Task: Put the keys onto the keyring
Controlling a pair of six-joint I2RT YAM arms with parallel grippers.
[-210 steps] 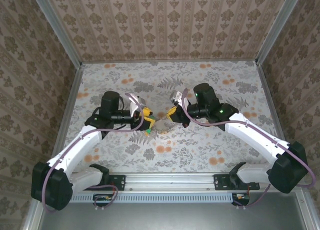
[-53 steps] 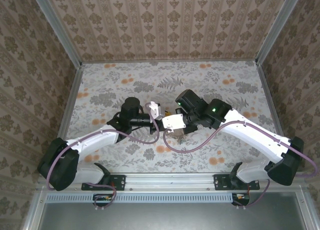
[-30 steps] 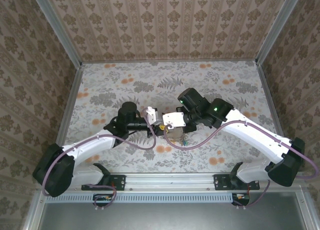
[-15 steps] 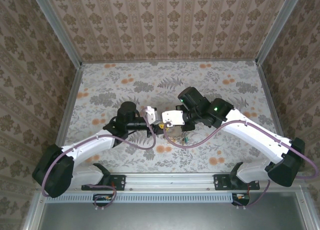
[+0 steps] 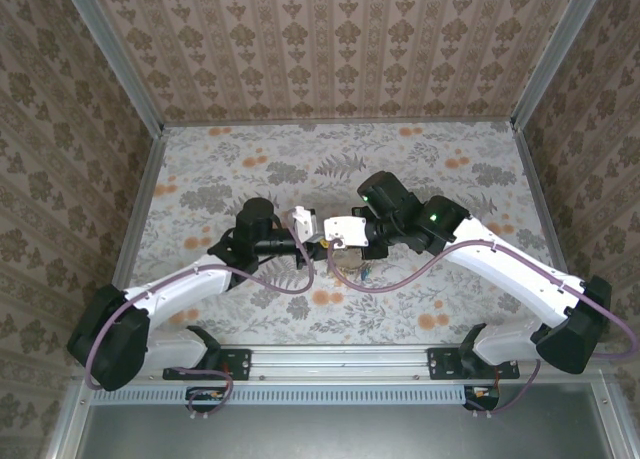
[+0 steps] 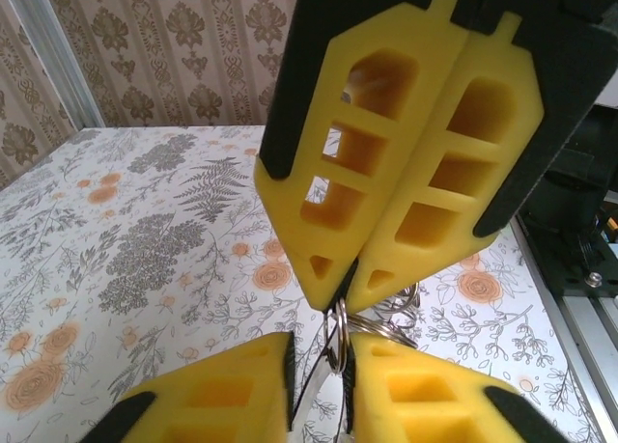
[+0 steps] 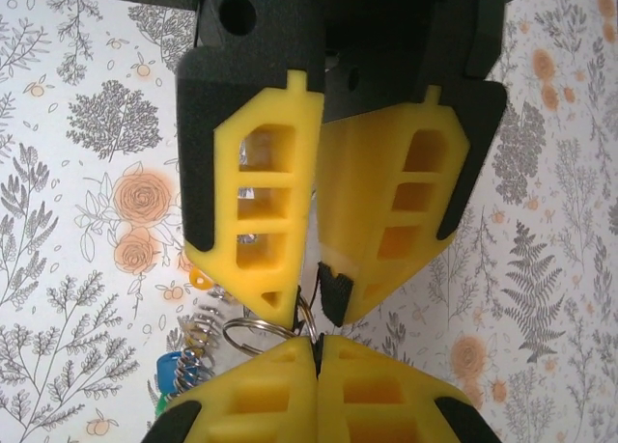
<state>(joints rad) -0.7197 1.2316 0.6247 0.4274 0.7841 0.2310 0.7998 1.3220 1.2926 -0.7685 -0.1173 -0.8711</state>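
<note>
The keyring (image 7: 261,321) is a thin silvery split ring held above the table where the two grippers meet tip to tip. My right gripper (image 7: 317,351) is shut on its edge, also visible from the left wrist as the right gripper (image 6: 343,298). My left gripper (image 6: 319,351) faces it with a narrow gap between its fingers. The keyring (image 6: 337,329) sits in that gap against the right pad, with the left pad apart from it. A wire coil (image 7: 198,339) and keys hang from the ring: a blue head (image 7: 174,371) and an orange head (image 7: 200,277). From above, the grippers meet near the keyring (image 5: 348,262).
The floral table top (image 5: 250,159) stretches out behind and to both sides of the arms, walled by patterned panels. A metal rail (image 5: 340,364) with the arm bases runs along the near edge. Purple cables (image 5: 400,279) loop beside both arms.
My left gripper's jaws have narrowed around the ring over the last second. Both grippers have shifted slightly toward the far side, staying tip to tip. The right gripper has stayed shut.
</note>
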